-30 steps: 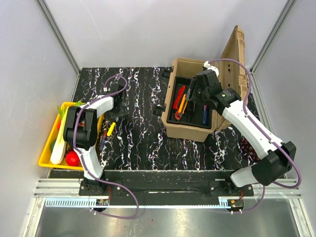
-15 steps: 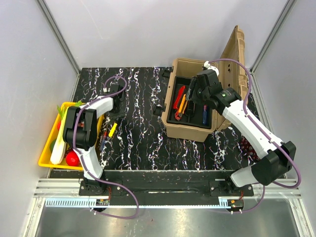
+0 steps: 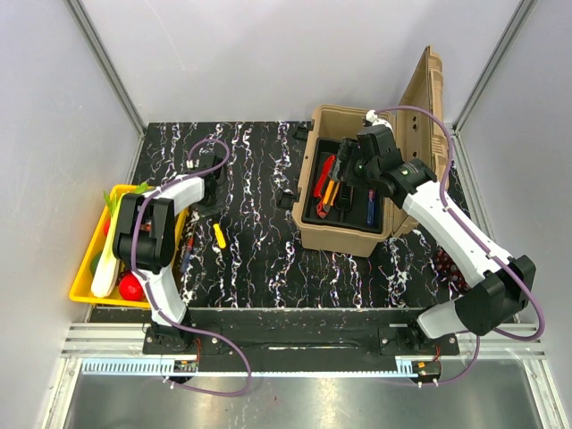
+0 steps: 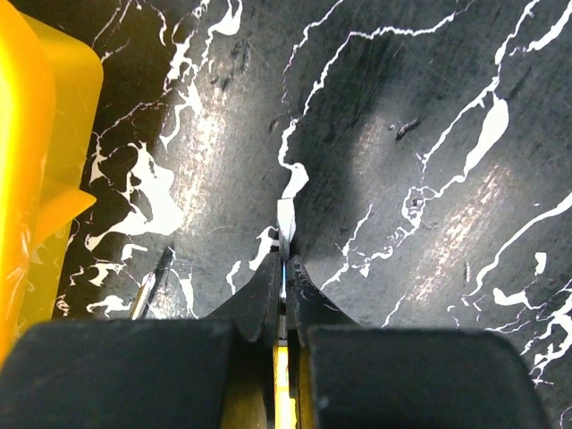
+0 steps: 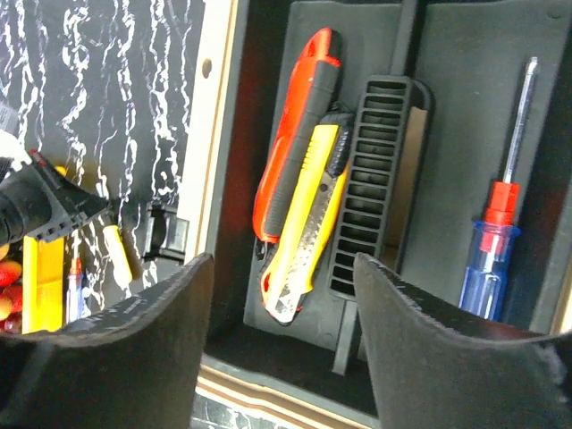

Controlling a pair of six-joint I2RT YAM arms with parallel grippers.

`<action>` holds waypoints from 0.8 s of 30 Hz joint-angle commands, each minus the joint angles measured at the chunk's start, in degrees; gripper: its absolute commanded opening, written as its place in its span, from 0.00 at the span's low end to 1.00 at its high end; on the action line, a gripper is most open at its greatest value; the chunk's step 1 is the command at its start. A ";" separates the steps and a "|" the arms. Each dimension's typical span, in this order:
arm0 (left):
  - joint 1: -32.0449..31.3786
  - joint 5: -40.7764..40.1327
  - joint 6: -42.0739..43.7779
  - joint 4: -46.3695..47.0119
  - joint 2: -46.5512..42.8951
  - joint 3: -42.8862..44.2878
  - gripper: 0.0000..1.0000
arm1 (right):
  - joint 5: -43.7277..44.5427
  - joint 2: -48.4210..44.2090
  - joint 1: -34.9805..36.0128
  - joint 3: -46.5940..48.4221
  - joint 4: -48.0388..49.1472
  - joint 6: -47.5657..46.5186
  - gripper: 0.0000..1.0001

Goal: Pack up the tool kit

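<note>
The left hand [image 4: 283, 268] was closed, its hold unclear. The small yellow-handled tool [image 3: 218, 234] lay on the black marbled table [image 3: 259, 179] just base-side of it, long axis near-to-far, well left of the open tan plastic toolbox [image 3: 344, 237] under the open right hand [image 3: 347, 168].

Glossy marbled table [image 3: 259, 179], matt tan plastic toolbox [image 3: 344, 237]

toolbox [image 3: 340, 234]: tan, lid open | tray [image 5: 447, 107]: red cutter [image 5: 295, 134], yellow knife [image 5: 304, 223], blue screwdriver [image 5: 492, 259] | yellow-handled screwdriver [image 3: 219, 234]: outside, left

Open tan toolbox [image 3: 344, 237], right gripper [image 3: 345, 168] over inner tray [image 3: 353, 213]
</note>
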 commanded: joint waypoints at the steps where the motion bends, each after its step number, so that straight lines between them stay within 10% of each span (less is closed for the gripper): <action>1: 0.25 2.37 0.87 -2.33 -3.98 -0.24 0.00 | -6.95 -2.19 -0.36 -1.46 6.35 -2.59 0.74; 12: -2.56 28.19 3.78 9.34 -20.77 2.75 0.00 | -40.88 -4.04 -0.28 -6.39 23.41 -8.13 0.91; 24: -12.58 38.42 -15.20 33.77 -30.01 3.45 0.00 | -50.74 -1.84 1.66 -5.95 29.12 -5.85 0.89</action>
